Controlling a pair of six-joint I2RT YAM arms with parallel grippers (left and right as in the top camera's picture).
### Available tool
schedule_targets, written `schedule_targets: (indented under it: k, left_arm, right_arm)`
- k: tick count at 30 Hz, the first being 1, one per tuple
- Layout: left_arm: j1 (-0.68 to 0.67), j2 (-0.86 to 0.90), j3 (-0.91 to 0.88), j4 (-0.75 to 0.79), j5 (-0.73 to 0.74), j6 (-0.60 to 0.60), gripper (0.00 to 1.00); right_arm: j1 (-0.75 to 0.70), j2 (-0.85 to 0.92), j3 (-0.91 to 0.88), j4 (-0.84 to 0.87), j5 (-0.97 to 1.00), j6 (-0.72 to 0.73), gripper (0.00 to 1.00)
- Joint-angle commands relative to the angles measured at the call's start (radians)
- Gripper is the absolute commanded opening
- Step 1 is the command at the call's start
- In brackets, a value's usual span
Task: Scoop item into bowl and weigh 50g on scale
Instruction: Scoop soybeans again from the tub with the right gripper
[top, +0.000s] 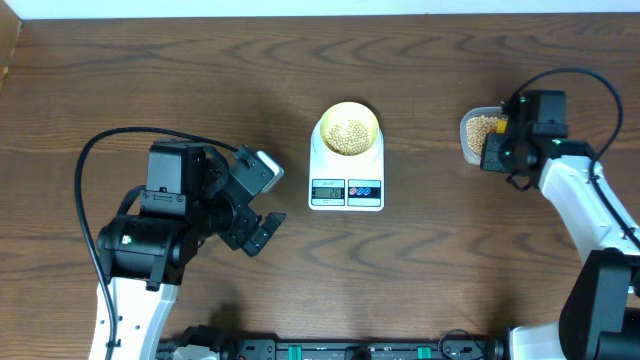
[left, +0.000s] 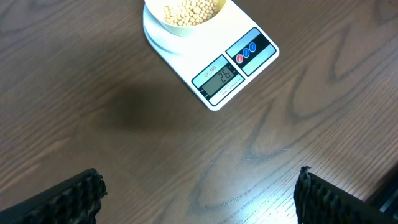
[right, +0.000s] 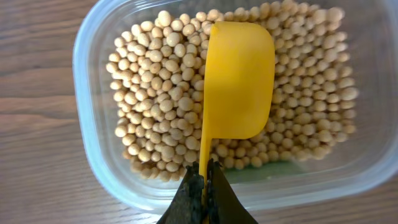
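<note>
The pale yellow bowl (top: 349, 128) stands on the white scale (top: 346, 178) at the table's middle and holds beige beans (top: 349, 136). In the left wrist view the bowl (left: 185, 14) and the scale (left: 211, 62) show at the top; the LCD (left: 220, 77) reads about 26. My right gripper (right: 205, 177) is shut on the handle of a yellow measuring spoon (right: 239, 81), held on edge over the beans (right: 155, 106) in a clear plastic tub (right: 93, 143). My left gripper (left: 199, 196) is open and empty, above bare table near the scale's front left.
The tub (top: 472, 135) stands at the right of the table, about a hand's width from the scale. My right arm (top: 585, 200) runs from the tub toward the front right. My left arm (top: 160, 230) fills the front left.
</note>
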Motion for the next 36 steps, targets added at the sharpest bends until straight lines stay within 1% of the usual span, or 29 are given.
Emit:
schedule_targets:
  k: [1, 5, 10, 13, 18, 24, 36]
  left_arm:
    - [0.005, 0.0, 0.019, 0.001, -0.002, 0.018, 0.99]
    - [0.005, 0.0, 0.019, 0.001, -0.002, 0.018, 0.99]
    - [0.005, 0.0, 0.019, 0.001, -0.002, 0.018, 0.99]
    - [0.005, 0.0, 0.019, 0.001, -0.002, 0.018, 0.99]
    - [0.005, 0.0, 0.019, 0.001, -0.002, 0.018, 0.99]
    - [0.005, 0.0, 0.019, 0.001, -0.002, 0.018, 0.99]
    - [0.005, 0.0, 0.019, 0.001, -0.002, 0.018, 0.99]
  right_arm:
    - [-0.035, -0.014, -0.001, -0.024, -0.211, 0.008, 0.01]
    - [-0.095, -0.017, -0.001, -0.05, -0.325, 0.008, 0.01]
    - [-0.158, -0.017, 0.0, -0.063, -0.399, 0.008, 0.01]
    - [-0.218, -0.017, 0.0, -0.08, -0.496, 0.008, 0.01]
    - [-0.291, -0.017, -0.001, -0.094, -0.491, 0.009, 0.01]
    - [-0.327, -0.017, -0.001, -0.096, -0.512, 0.012, 0.01]
    - [-0.427, -0.017, -0.001, -0.121, -0.74, -0.007, 0.01]
